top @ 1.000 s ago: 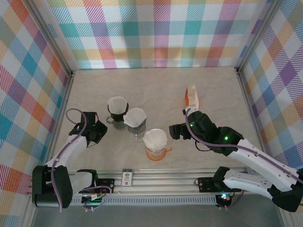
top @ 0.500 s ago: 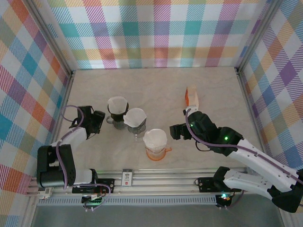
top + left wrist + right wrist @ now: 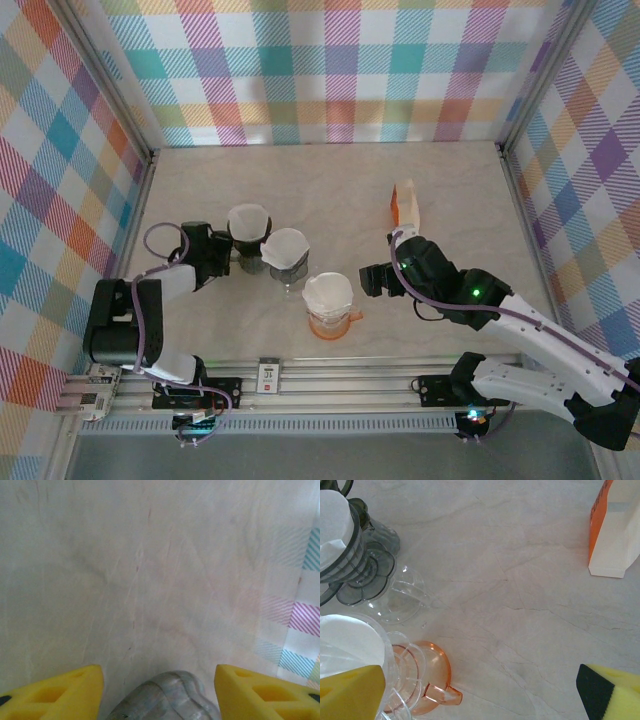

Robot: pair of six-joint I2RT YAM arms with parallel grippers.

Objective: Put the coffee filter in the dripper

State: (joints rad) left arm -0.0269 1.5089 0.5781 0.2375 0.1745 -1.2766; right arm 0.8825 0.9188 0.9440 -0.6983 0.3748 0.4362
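White paper filters (image 3: 328, 291) sat in the drippers (image 3: 247, 240) on the bench (image 3: 460, 190); they looked light, floppy, crease-prone, best pinched at the rim. Left pincer (image 3: 222, 255) and right pincer (image 3: 366, 279) both stood apart, holding nothing.

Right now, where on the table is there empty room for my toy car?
The widest bare patch of table runs along the back wall, behind the three drippers and the orange-and-white box. Another lies between that box and the right wall. It is crowded left of centre, where the drippers cluster.
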